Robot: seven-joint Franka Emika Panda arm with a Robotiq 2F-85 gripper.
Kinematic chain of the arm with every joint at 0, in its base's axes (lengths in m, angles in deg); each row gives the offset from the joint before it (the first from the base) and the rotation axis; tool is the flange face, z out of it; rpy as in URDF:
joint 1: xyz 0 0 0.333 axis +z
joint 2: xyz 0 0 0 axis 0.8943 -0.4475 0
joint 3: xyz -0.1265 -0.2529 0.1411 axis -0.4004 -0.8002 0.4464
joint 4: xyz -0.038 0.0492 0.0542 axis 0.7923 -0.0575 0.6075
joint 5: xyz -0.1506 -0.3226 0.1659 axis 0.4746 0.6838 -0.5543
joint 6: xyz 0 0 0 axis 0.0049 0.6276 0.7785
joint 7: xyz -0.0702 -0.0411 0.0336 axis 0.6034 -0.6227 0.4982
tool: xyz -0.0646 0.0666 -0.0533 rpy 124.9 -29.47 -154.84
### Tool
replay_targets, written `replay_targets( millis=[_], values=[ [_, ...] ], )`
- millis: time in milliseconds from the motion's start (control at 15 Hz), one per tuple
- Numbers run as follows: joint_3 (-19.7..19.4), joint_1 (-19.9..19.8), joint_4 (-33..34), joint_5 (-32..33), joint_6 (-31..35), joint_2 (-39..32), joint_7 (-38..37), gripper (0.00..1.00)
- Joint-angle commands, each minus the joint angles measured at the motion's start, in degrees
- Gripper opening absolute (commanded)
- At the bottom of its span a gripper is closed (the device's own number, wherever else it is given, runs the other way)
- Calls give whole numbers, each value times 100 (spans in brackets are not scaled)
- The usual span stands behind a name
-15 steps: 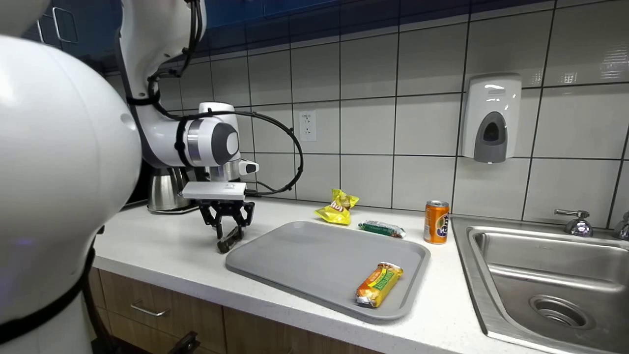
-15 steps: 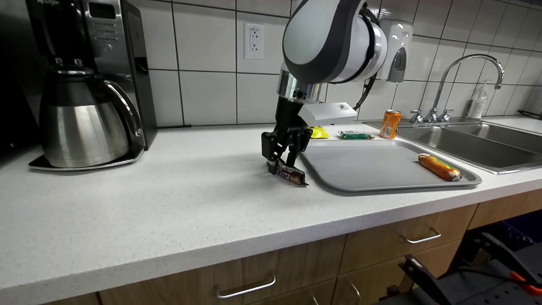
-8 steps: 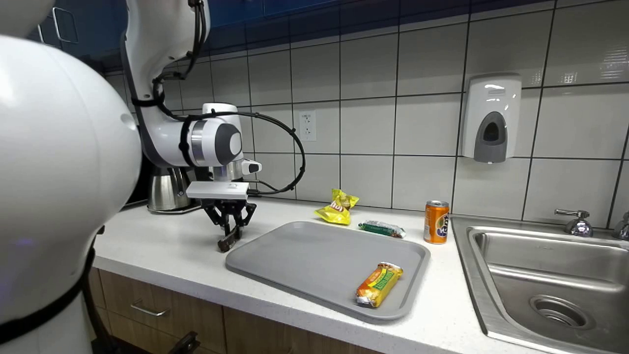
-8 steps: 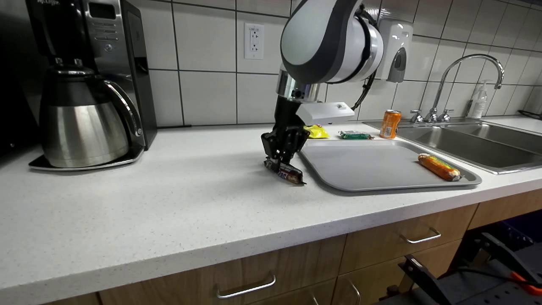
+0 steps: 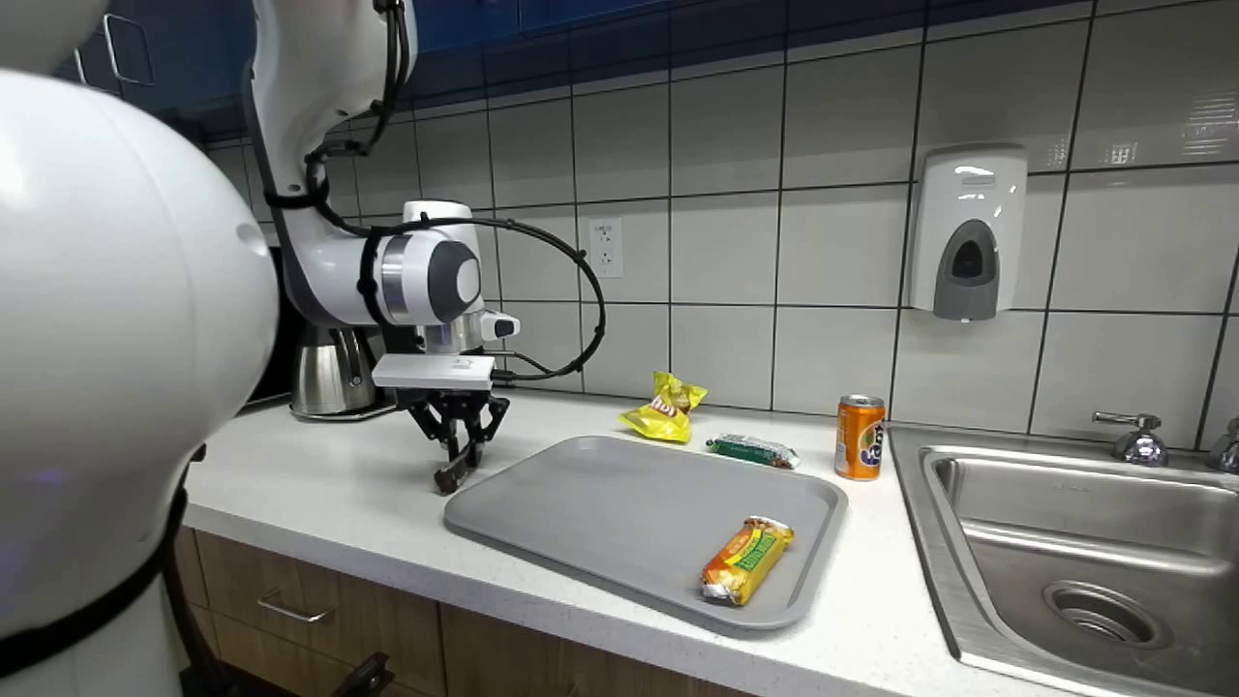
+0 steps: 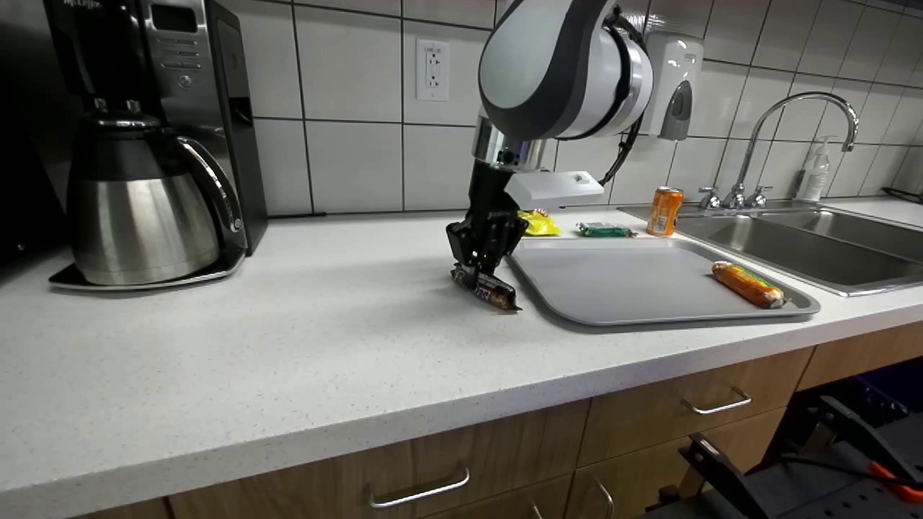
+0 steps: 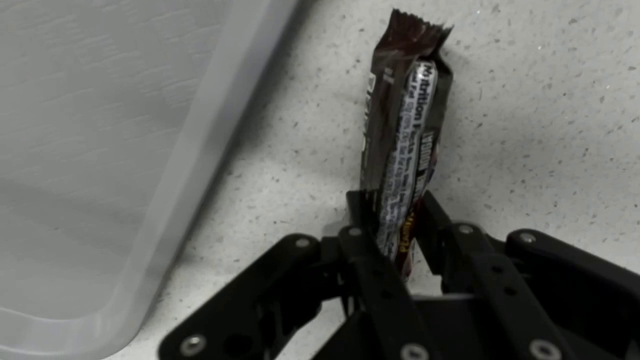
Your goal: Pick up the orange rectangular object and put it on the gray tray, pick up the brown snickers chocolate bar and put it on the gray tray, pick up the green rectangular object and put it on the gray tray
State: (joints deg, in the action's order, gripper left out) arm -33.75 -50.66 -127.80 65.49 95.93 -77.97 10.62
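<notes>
I'm standing in a kitchen: there's a shiny metal sink [image 6: 775,246] with a curved tap [image 6: 815,96], a coffee maker [image 6: 186,108] with its pot [image 6: 144,223], white wall tiles [image 6: 353,166], and wooden drawers [image 6: 519,450] under a long white counter [image 6: 303,346].

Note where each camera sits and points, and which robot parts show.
An exterior view: beside the white arm, facing tiled wall across gray tray; arm and gripper show.
An exterior view: in front of the counter, facing coffee maker and sink; wrist and gripper show.
Wrist view: wrist-mounted, looking down at Snickers bar; fingers show.
Both exterior views share tray, sink, Fanta can.
</notes>
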Motion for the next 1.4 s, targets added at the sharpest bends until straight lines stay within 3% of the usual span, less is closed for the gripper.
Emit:
replay_targets(
  millis=[0,667,1333],
  values=[
    [-7,-84,-59,40,-256,326,-136,7],
    [-169,-423,-411,-142,-648,1232,-132,7],
    [-392,-613,-1186,-81,-440,1856,-482,7]
  ],
)
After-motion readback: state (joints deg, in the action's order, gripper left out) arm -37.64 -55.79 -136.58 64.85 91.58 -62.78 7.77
